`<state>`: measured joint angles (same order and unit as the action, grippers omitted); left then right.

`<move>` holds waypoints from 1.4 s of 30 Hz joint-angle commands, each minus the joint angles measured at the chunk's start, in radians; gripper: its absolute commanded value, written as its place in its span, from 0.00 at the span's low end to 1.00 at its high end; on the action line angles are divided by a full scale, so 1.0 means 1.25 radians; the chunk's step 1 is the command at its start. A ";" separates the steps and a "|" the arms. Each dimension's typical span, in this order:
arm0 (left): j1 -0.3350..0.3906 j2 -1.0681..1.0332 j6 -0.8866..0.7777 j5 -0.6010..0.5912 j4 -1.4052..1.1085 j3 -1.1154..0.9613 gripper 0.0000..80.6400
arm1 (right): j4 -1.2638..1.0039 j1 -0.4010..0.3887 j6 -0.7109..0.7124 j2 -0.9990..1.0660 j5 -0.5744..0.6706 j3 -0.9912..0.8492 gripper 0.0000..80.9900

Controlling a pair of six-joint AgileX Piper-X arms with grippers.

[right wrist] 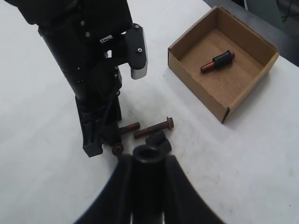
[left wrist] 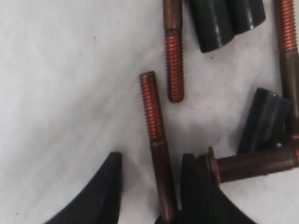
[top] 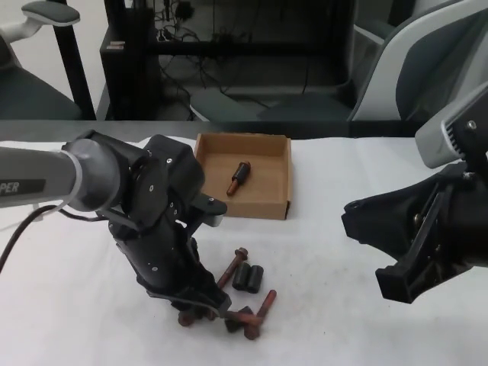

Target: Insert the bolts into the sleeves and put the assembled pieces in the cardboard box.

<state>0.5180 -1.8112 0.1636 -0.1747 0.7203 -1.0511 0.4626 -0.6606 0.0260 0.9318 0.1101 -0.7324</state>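
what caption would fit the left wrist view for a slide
Left gripper open astride a copper-coloured threaded bolt on the white bench cover, black cylindrical sleeves nearby.

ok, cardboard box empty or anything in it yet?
Not empty. One assembled piece, a bolt in a dark sleeve, lies on the cardboard box floor, seen in the high and right wrist views.
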 commanded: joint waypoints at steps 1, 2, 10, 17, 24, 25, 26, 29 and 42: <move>0.003 -0.018 0.001 -0.010 0.002 0.004 0.49 | -0.003 0.003 0.009 -0.008 0.007 -0.003 0.01; 0.003 -0.018 0.001 -0.010 0.002 0.004 0.44 | -0.003 0.003 0.009 -0.008 0.007 -0.003 0.01; 0.003 -0.018 0.019 -0.044 0.002 0.004 0.01 | -0.003 0.003 0.009 -0.008 0.001 -0.003 0.01; 0.002 -0.018 0.043 -0.032 0.003 0.004 0.02 | -0.003 0.003 0.009 -0.008 0.001 -0.003 0.01; -0.015 0.032 0.169 0.121 0.003 0.004 0.02 | -0.003 0.003 0.009 -0.008 0.001 -0.003 0.01; -0.022 0.045 0.169 0.122 0.003 0.004 0.02 | -0.003 0.003 0.009 -0.008 0.001 -0.003 0.01; -0.028 0.056 0.169 0.121 0.003 0.004 0.02 | -0.003 0.003 0.009 -0.008 0.001 -0.003 0.01; -0.045 0.096 0.189 0.121 0.003 0.004 0.02 | -0.003 0.003 0.009 -0.008 0.001 -0.003 0.01; -0.049 0.171 0.692 -0.029 0.114 0.004 0.02 | -0.003 0.003 0.011 -0.008 0.001 -0.003 0.01</move>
<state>0.4593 -1.6138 0.8629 -0.1572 0.8038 -1.0418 0.4626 -0.6606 0.0285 0.9318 0.1101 -0.7324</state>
